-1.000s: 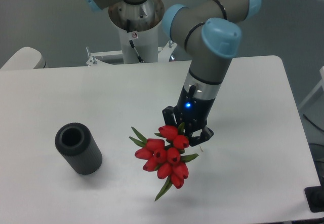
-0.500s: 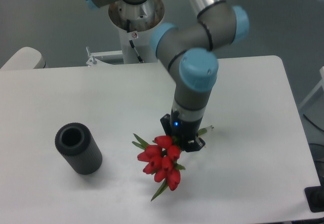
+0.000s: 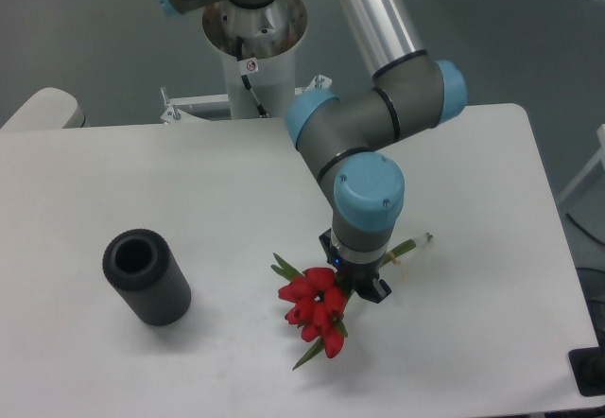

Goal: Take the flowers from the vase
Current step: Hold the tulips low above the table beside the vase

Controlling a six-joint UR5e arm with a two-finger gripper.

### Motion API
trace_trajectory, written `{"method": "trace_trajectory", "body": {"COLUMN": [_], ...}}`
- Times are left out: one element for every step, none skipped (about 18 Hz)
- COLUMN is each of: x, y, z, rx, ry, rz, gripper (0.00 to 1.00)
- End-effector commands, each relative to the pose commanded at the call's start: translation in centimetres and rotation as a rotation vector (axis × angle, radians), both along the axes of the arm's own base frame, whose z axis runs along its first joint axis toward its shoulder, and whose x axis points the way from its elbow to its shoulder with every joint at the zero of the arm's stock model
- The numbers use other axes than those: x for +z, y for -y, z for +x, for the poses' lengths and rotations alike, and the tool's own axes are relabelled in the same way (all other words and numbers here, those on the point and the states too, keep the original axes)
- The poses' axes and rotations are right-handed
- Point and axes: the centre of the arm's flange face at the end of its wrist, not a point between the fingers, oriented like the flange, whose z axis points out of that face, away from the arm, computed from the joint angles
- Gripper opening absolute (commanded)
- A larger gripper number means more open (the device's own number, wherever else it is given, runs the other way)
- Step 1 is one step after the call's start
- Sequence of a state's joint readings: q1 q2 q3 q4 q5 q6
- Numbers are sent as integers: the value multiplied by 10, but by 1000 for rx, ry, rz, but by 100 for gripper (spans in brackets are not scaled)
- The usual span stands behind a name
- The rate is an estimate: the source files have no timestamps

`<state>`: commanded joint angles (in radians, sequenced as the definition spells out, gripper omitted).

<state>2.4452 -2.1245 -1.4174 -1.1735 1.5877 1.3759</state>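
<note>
Flowers (image 3: 316, 307) outside hollow vase (image 3: 146, 277)

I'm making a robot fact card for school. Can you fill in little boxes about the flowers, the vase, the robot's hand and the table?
flowers: red tulip bunch with green leaves, out of the vase, low over the table's right-middle part
stems: pale green ends stick out to the right of the gripper
vase: dark ribbed cylinder, standing on the left, mouth hollow, nothing in it
gripper: pointing down, shut on the flowers near the blooms
gap: vase and flowers are well apart, not touching
table: white top
</note>
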Motion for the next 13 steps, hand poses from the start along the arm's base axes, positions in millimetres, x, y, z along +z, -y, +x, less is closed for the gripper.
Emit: {"method": "trace_trajectory", "body": {"x": [-3,-5,-4,-5,-6,-8,-8,-9,-9,-9,-9,-9,-9], "y": [-2,-4,-5,-6,-6,-6,-6,-6,-5,-6,-5,-5,-5], "z": [-2,-7,-10,-12,-13,-14,-14,-14,-14,-14,-14,-14,-14], "rx": [-12,-12,-12,-14,-23,-35,-44,-46,-46,-48,-52,-75,-81], "ry": [1,5,3,4,5,6,7,8,7,8,9,8,9], "rz": [3,6,8,9,10,7,7,6,5,6,5,6,5], "gripper": [21,21,21,21,21,21,21,21,20,20,20,20,21]}}
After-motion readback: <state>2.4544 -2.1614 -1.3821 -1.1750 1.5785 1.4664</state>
